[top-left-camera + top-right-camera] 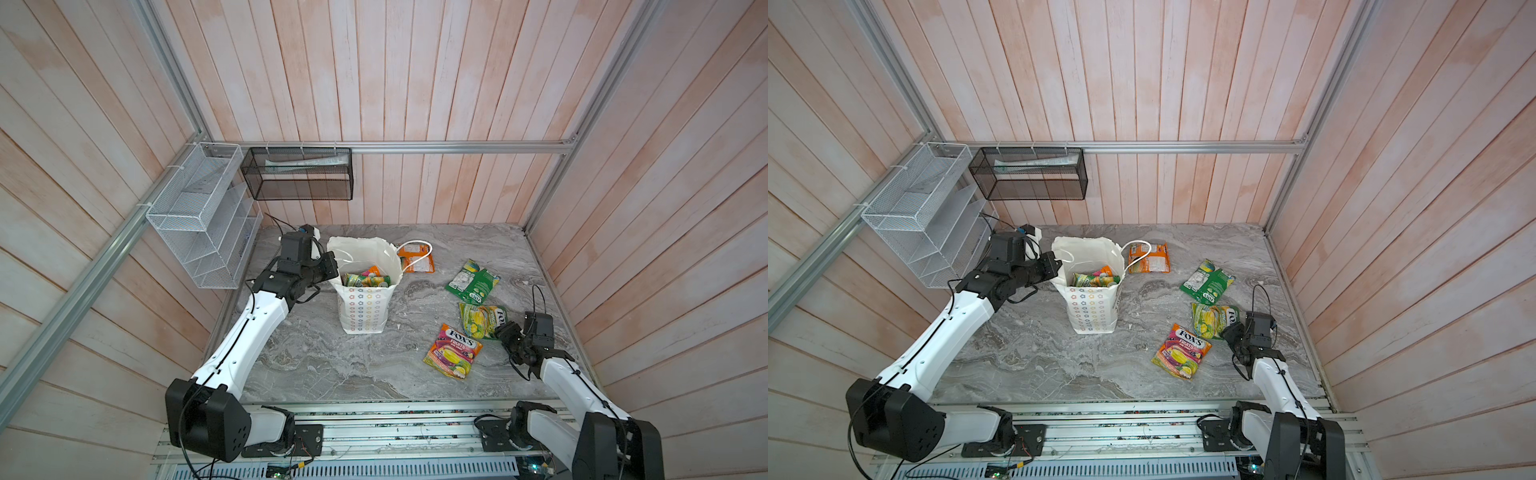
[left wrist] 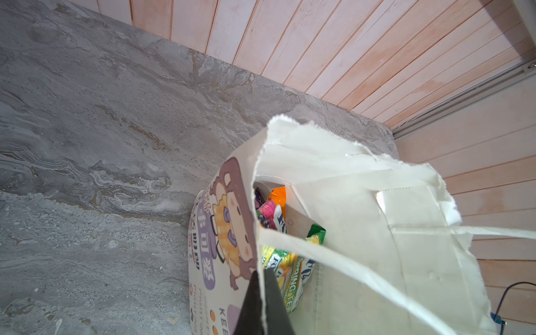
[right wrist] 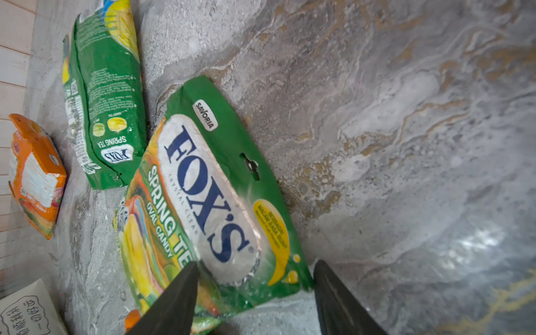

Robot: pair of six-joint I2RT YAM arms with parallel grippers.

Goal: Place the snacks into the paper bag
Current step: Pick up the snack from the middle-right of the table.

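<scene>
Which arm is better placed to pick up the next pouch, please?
Right: its open jaws straddle a corner of the yellow-green pouch, while the left jaws are shut on the paper bag rim.

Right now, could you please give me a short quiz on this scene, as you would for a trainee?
1. True or false: the paper bag lies flat on the table.
2. How many snack packs lie on the table outside the bag? A) two B) four C) six
3. What does the left gripper pinch?

Key
1. False: it stands upright.
2. B.
3. The bag's rim. The right gripper is open at a corner of the yellow-green pack.
</scene>
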